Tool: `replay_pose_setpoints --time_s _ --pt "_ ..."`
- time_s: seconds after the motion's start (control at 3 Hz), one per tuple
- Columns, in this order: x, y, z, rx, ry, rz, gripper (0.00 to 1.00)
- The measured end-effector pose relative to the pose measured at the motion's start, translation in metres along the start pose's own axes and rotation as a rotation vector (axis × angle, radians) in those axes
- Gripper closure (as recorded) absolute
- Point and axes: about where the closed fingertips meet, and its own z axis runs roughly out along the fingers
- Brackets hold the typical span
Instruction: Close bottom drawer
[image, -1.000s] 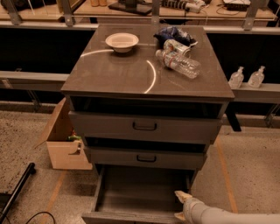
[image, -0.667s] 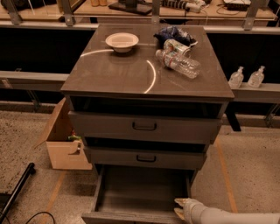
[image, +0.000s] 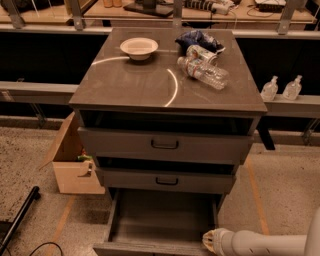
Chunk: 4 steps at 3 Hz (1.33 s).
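Observation:
The bottom drawer (image: 160, 215) of the dark grey cabinet is pulled far out, and its bare grey interior shows. Its front panel (image: 150, 248) lies at the bottom edge of the view; the handle is out of view. My gripper (image: 209, 240) reaches in from the lower right on a white arm and sits at the drawer's front right corner, close to or touching the panel. The middle drawer front (image: 166, 180) and the top drawer front (image: 165, 145) are above it, each slightly open.
On the cabinet top (image: 145, 85) are a white bowl (image: 139, 48), a plastic bottle (image: 205, 72) and a dark bag (image: 199, 39). A cardboard box (image: 75, 165) stands on the floor to the left. A black pole (image: 20, 215) lies at lower left. Two bottles (image: 280, 89) stand at right.
My gripper has moved down and slightly right, from over the drawer's right side to its front right corner. The drawer has stayed open.

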Motion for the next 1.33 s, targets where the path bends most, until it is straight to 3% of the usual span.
replay_pose_setpoints --time_s 0.67,1.33 --pt "-0.006 0.035 -0.006 -0.105 -0.010 0.036 1.00" --pt "-0.028 0.060 0.011 -0.160 -0.014 0.030 1.00"
